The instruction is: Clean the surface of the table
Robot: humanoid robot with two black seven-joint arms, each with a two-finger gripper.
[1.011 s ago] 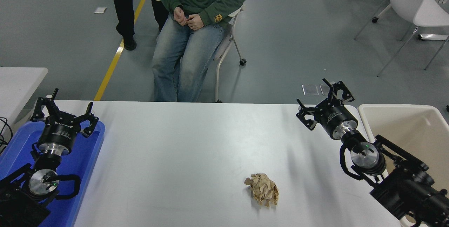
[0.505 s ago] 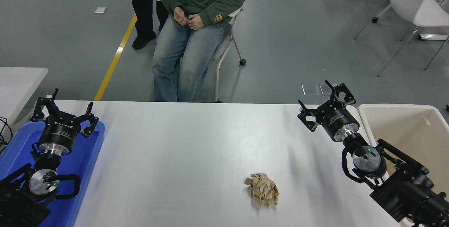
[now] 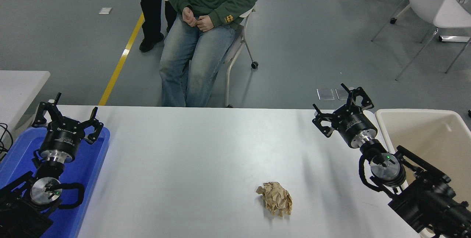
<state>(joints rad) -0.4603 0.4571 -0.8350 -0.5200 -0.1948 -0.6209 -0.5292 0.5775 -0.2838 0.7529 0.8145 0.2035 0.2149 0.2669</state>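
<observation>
One paper wad [image 3: 275, 203] lies near you on the worktop [image 3: 191, 149]; pickup hasn't begun. Your right gripper [image 3: 341, 108] hovers farther back, fingers spread, empty. Bring it down over the wad; bin [image 3: 427, 135] waits right.

The bottom edge is cutting off the near side of the table [image 3: 191, 149]. The left arm [image 3: 22, 208] is covering much of the blue tray [image 3: 96, 164], which is running out at the lower left. The right edge is clipping the beige bin [image 3: 434, 135], and the right arm [image 3: 427, 197] is hiding its near corner. The top edge is cropping the seated person [image 3: 206, 17] and the standing person [image 3: 151, 6] behind. The left edge is cutting the smaller white table [image 3: 18, 87].
</observation>
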